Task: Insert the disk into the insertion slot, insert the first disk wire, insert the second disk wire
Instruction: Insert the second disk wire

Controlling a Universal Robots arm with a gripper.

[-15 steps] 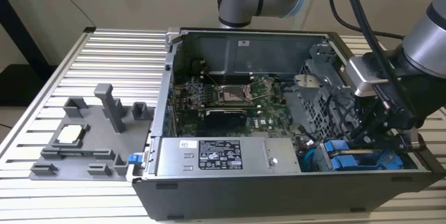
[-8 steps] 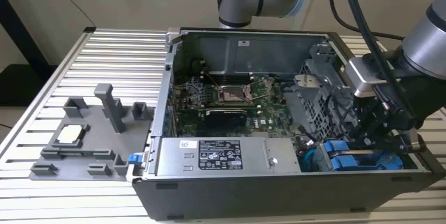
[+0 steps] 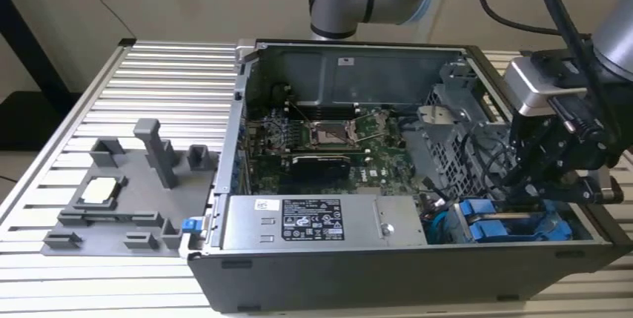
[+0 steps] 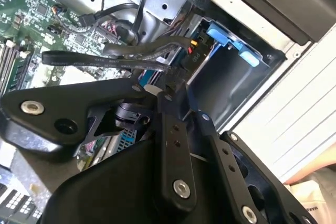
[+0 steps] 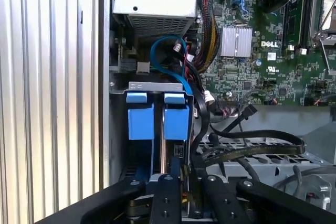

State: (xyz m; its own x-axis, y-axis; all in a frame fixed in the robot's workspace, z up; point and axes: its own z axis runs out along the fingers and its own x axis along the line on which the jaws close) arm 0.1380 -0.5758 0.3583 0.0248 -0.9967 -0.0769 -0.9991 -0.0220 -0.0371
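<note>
Blue carriers sit side by side in the insertion slot (image 5: 137, 86), straight ahead of my gripper (image 5: 184, 179); the disk (image 5: 176, 121) already looks seated there. Gripper's fingers appear part open with nothing held, though I cannot tell for sure. Loose wires crowd the fingertips and could snag, dragging the connector off line.

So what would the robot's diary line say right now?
gripper: down in the case's drive corner | disk: seated in insertion slot beside another blue carrier | black wires: near fingers
</note>
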